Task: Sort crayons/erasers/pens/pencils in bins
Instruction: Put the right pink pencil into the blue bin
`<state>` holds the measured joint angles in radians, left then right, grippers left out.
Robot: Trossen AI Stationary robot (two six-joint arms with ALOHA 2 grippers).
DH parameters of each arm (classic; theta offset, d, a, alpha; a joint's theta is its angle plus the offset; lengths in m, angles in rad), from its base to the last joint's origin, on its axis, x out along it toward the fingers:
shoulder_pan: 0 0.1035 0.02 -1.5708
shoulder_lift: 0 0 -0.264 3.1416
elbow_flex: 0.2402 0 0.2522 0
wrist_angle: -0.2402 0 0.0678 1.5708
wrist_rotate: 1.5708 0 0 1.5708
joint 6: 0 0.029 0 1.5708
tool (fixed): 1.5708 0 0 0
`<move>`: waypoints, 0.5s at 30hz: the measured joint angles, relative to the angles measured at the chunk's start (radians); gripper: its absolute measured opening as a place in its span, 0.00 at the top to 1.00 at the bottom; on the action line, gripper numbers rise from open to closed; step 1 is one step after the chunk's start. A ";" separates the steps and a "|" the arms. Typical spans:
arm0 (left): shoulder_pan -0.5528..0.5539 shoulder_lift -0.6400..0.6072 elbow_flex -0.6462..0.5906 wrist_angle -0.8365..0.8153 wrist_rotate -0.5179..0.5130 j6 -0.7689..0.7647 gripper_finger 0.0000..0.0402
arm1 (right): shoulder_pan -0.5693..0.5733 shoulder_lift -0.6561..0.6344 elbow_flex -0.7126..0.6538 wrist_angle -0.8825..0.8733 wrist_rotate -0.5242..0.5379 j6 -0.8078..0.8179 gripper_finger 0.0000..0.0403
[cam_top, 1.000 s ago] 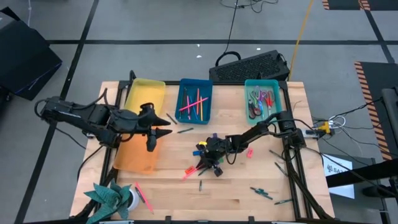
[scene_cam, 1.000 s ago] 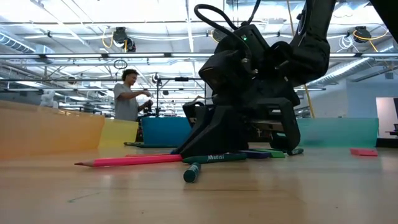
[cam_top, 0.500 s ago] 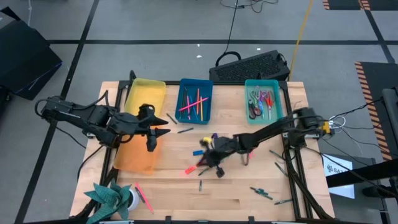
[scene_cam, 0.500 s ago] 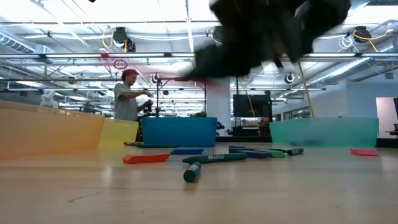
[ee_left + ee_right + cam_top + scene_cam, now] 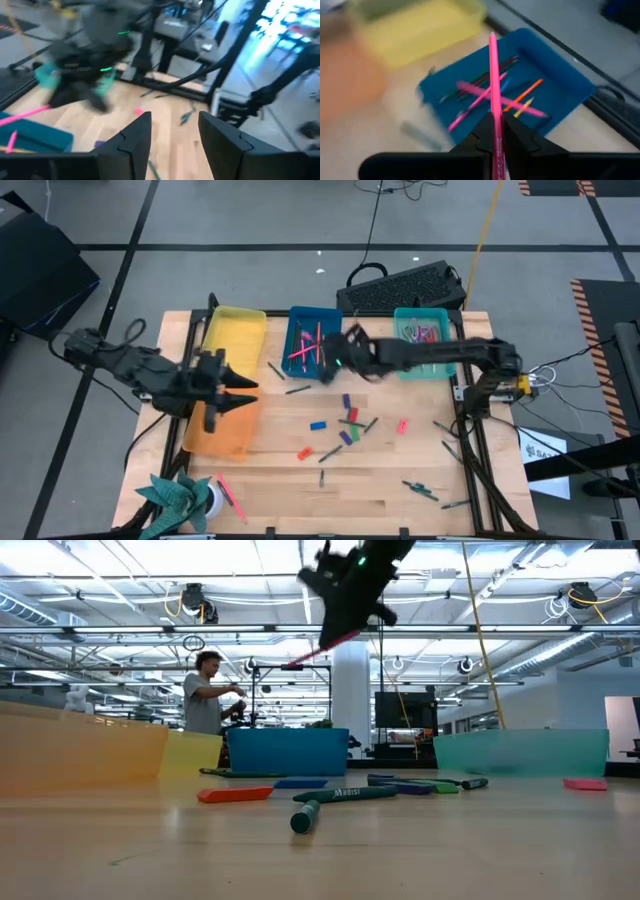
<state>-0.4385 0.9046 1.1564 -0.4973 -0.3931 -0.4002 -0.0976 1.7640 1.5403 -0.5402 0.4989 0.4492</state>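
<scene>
The right pincer (image 5: 330, 360) has lifted off the desk (image 5: 380, 480), clamped on a pink pencil (image 5: 493, 85), and now hangs over the blue bin (image 5: 313, 366), ready to drop it. The left pincer (image 5: 232, 392) waits over the orange bin (image 5: 220, 435), parted and empty

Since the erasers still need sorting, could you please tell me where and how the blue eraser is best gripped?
Grip the blue eraser across its long sides, at mid-length, coming straight down from above. It lies flat on the table as a low block, with bare wood along its sides for the fingers.
</scene>
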 joint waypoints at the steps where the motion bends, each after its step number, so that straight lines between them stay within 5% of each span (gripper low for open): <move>1: -0.013 -0.013 0.000 0.001 0.000 0.004 0.59 | -0.026 0.028 0.020 0.017 0.002 0.025 0.96; 15: -0.158 -0.013 0.000 -0.037 0.000 0.009 0.59 | -0.161 0.365 0.075 0.160 -0.060 0.320 0.90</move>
<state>-0.5967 0.8918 1.1568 -0.5344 -0.3927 -0.3914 -0.2588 2.1286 1.6150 -0.3799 0.4386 0.7695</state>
